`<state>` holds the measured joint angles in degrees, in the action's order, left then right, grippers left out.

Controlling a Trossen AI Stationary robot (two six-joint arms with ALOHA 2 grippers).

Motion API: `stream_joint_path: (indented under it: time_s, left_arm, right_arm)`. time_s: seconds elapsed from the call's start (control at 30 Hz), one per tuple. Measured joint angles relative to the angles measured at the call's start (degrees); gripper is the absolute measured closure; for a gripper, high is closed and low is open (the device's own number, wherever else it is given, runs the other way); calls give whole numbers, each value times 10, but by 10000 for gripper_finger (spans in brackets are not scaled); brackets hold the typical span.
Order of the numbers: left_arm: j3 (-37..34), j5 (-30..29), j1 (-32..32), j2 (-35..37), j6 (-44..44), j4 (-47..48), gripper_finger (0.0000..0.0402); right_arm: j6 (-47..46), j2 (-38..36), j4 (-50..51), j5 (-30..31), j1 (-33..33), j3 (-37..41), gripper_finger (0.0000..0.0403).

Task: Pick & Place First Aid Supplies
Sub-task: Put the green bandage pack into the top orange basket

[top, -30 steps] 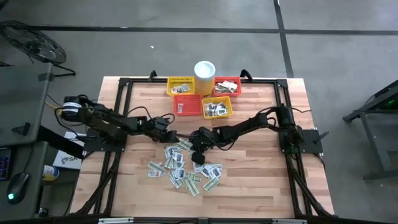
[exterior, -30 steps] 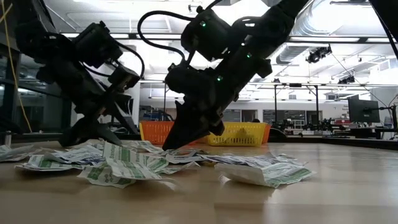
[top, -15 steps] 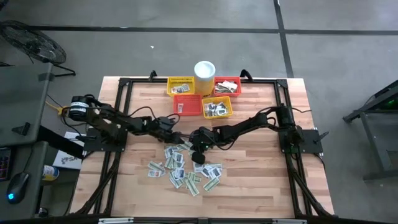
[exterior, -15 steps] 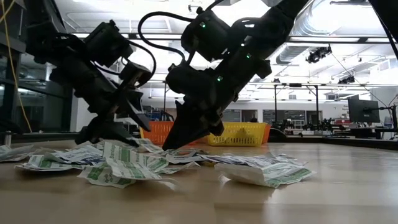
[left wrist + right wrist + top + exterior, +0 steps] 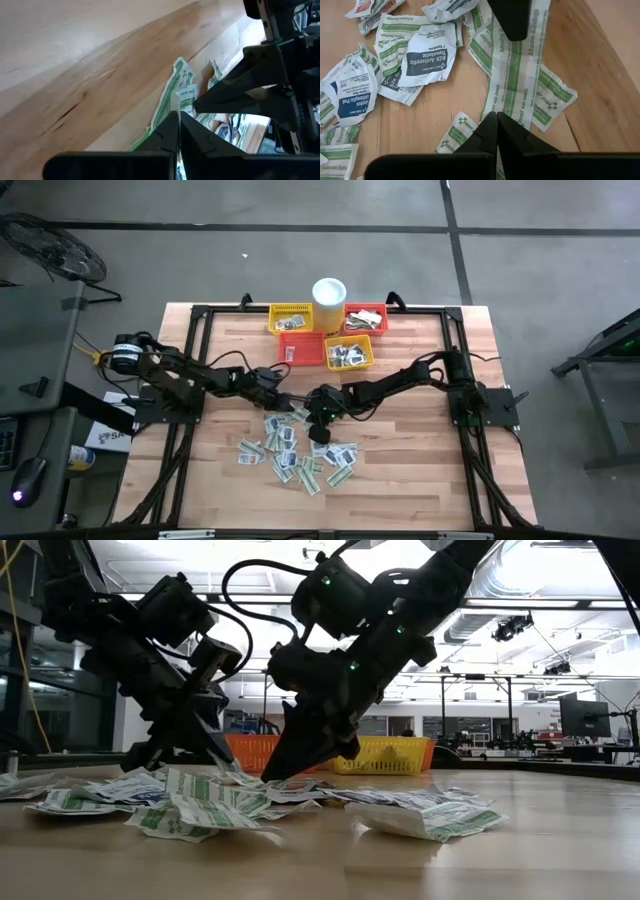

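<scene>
Packets (image 5: pixel 295 448) lie loose mid-table, near side of baskets (image 5: pixel 322 335). Left gripper (image 5: pixel 283 401) has come in to pile's edge since 1 s ago, fingers closed on a green-striped packet (image 5: pixel 176 95). Right gripper (image 5: pixel 317 427) unmoved, closed, apparently empty. Pick looks begun; lift next.

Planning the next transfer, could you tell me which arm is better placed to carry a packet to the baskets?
Probably left: the left gripper is shut at the edge of the pile nearest the baskets, a green-striped packet at its tips, perhaps pinched. The right gripper, also shut, points down into the pile.
</scene>
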<state>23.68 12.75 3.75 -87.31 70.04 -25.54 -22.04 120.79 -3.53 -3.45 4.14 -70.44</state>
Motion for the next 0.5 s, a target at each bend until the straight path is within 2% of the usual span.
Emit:
stream_joint_path:
  time_s: [0.27, 0.5]
  left_arm:
    - [0, 4, 0, 1, -13, -5, 399]
    - [1, 3, 0, 6, -26, -18, 400]
  right_arm:
    - [-5, -17, 15, -43, 0, 2, 403]
    - [-2, -70, 52, -45, 1, 2, 402]
